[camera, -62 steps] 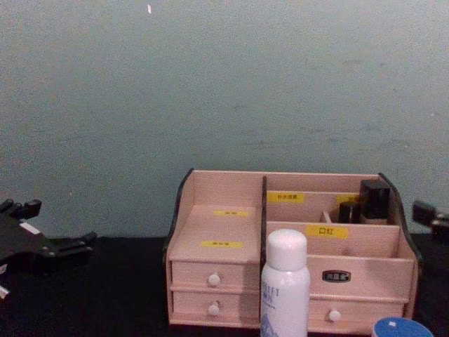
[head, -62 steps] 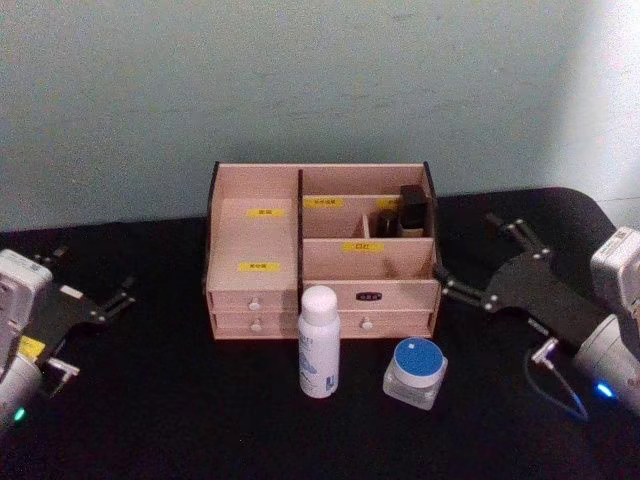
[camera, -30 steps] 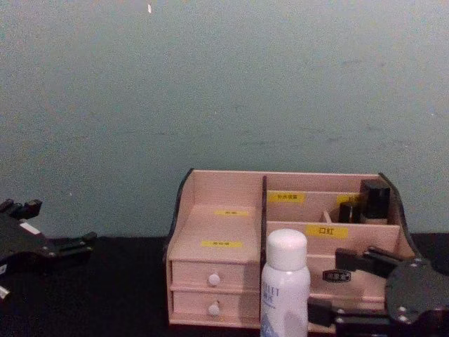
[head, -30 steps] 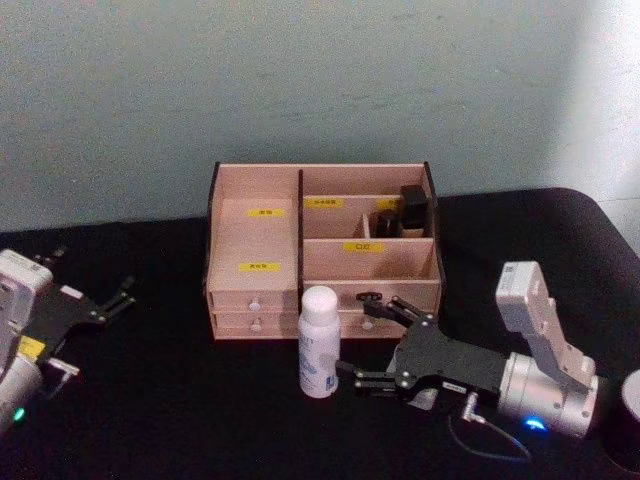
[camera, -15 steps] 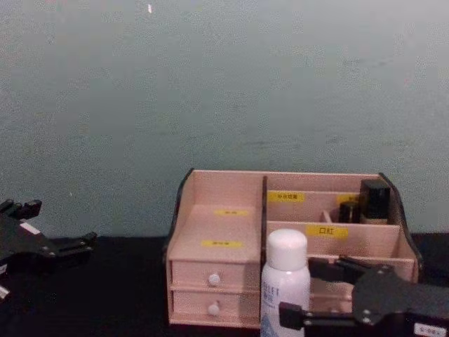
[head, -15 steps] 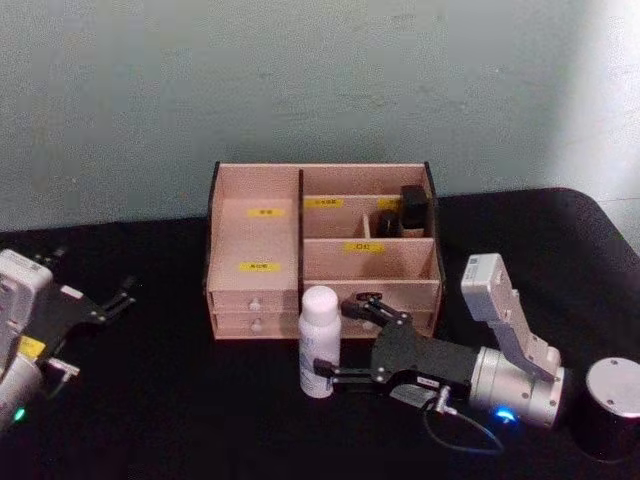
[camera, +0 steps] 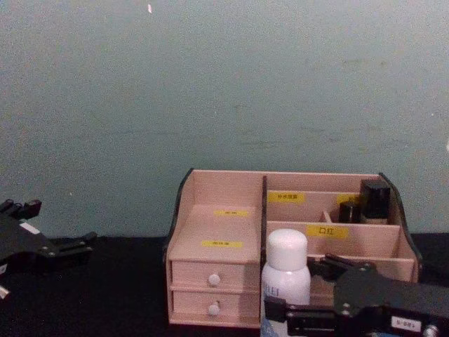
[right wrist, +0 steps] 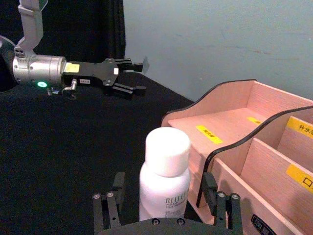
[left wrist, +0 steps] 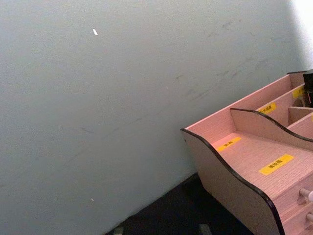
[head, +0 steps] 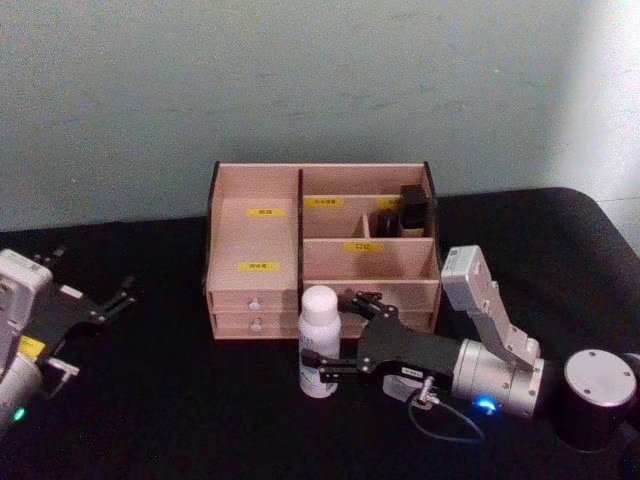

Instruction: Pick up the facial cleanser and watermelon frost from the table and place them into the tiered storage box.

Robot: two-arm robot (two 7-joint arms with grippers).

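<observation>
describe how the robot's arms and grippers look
The right gripper is black and flat-plated, on a silver cylindrical wrist with a blue light, thin looping cable and white box. The left gripper is black, with white housing, yellow sticker, green light.

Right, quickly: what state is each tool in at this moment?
Left tool: open, holding nothing.
Right tool: open, one finger on each side of the facial cleanser, not gripping it.

The right gripper (head: 330, 335) has matt black fingers (right wrist: 108, 215). Between them the bottle (head: 320, 320) is smooth white plastic. Beyond it the box (head: 262, 240) is pale matt wood with yellow paper labels (head: 362, 246). Matt black cloth covers the table (head: 180, 400).
</observation>
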